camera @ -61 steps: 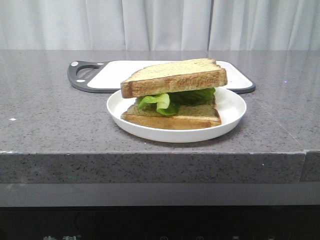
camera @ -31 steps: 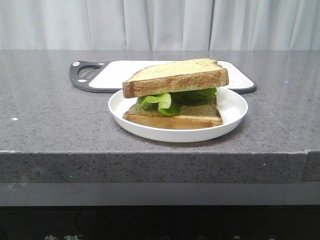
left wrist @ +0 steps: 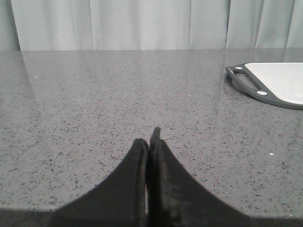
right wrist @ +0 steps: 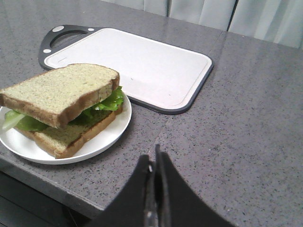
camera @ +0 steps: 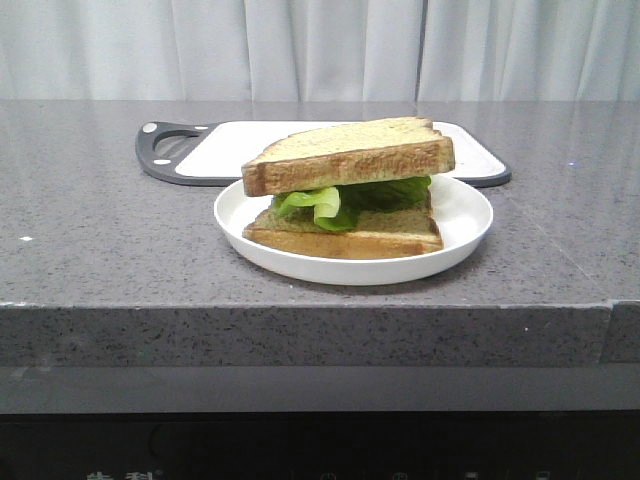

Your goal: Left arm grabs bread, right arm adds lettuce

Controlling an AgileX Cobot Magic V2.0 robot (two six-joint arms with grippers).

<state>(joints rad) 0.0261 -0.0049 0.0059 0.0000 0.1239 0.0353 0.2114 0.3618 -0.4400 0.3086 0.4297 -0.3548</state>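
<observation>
A sandwich sits on a white plate (camera: 460, 215). The thick top bread slice (camera: 345, 152) rests tilted on the green lettuce leaf (camera: 345, 198), which lies on a thinner bottom slice (camera: 350, 235). The right wrist view shows the same: bread (right wrist: 59, 90), lettuce (right wrist: 110, 100), plate (right wrist: 111, 130). My left gripper (left wrist: 150, 137) is shut and empty over bare counter, away from the plate. My right gripper (right wrist: 155, 156) is shut and empty over the counter, to the right of the plate. Neither arm shows in the front view.
A white cutting board with a dark rim and handle (camera: 165, 150) lies behind the plate; it also shows in the right wrist view (right wrist: 142, 66) and in the left wrist view (left wrist: 279, 85). The grey counter's front edge (camera: 300, 305) runs just below the plate. Curtains hang behind.
The sandwich and plate sit as before; the front view shifted a few pixels right and back. No arm entered the front view.
</observation>
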